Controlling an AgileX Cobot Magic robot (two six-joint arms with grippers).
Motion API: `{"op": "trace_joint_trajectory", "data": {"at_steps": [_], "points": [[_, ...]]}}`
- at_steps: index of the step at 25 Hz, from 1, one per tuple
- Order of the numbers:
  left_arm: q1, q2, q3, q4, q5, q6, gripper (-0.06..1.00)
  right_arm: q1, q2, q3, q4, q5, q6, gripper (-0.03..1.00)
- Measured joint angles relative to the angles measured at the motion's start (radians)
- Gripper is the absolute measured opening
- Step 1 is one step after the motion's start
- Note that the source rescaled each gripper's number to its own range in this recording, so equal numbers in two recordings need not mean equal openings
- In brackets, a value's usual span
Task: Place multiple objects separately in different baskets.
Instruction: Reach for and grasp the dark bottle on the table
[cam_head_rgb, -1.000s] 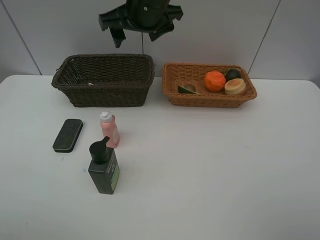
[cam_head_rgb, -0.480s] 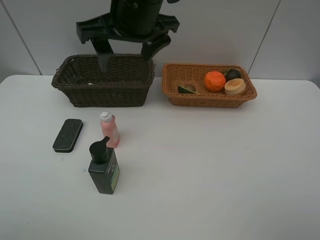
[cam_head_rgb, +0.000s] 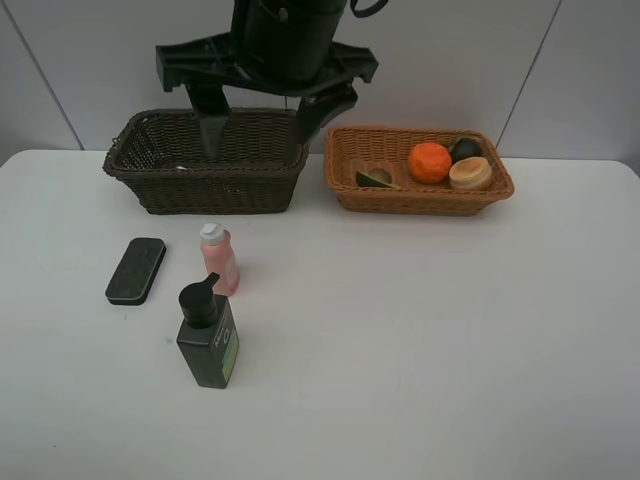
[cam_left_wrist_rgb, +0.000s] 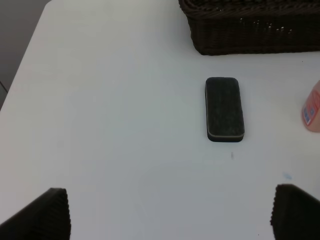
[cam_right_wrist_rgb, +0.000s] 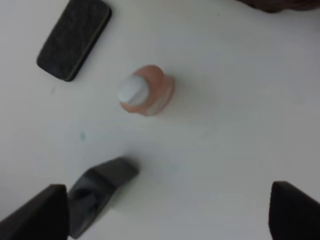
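Dark brown basket back left on the desk, tan basket beside it. In the tan one: orange, peach, dark mangosteen, avocado half. In front of the brown one: black eraser lying flat, pink bottle upright, dark-green pump bottle upright.

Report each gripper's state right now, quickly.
Left gripper: open, holding nothing.
Right gripper: open, holding nothing.
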Motion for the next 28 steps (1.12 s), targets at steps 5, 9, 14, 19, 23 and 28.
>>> {"op": "trace_joint_trajectory", "data": {"at_steps": [5, 9, 14, 19, 23, 28], "points": [[0.0, 0.0, 0.0, 0.0, 0.0, 0.0, 1.0, 0.0, -0.224, 0.22, -0.066, 0.002, 0.002, 1.0], [0.0, 0.0, 0.0, 0.0, 0.0, 0.0, 1.0, 0.0, -0.432, 0.37, -0.127, 0.003, -0.008, 1.0], [0.0, 0.0, 0.0, 0.0, 0.0, 0.0, 1.0, 0.001, -0.692, 0.581, -0.149, 0.004, -0.085, 1.0], [0.0, 0.0, 0.0, 0.0, 0.0, 0.0, 1.0, 0.001, -0.983, 0.778, -0.119, 0.006, -0.205, 1.0], [0.0, 0.0, 0.0, 0.0, 0.0, 0.0, 1.0, 0.002, -1.206, 0.886, -0.074, 0.006, -0.246, 1.0], [0.0, 0.0, 0.0, 0.0, 0.0, 0.0, 1.0, 0.002, -1.401, 0.994, -0.056, 0.006, -0.298, 1.0]]}}
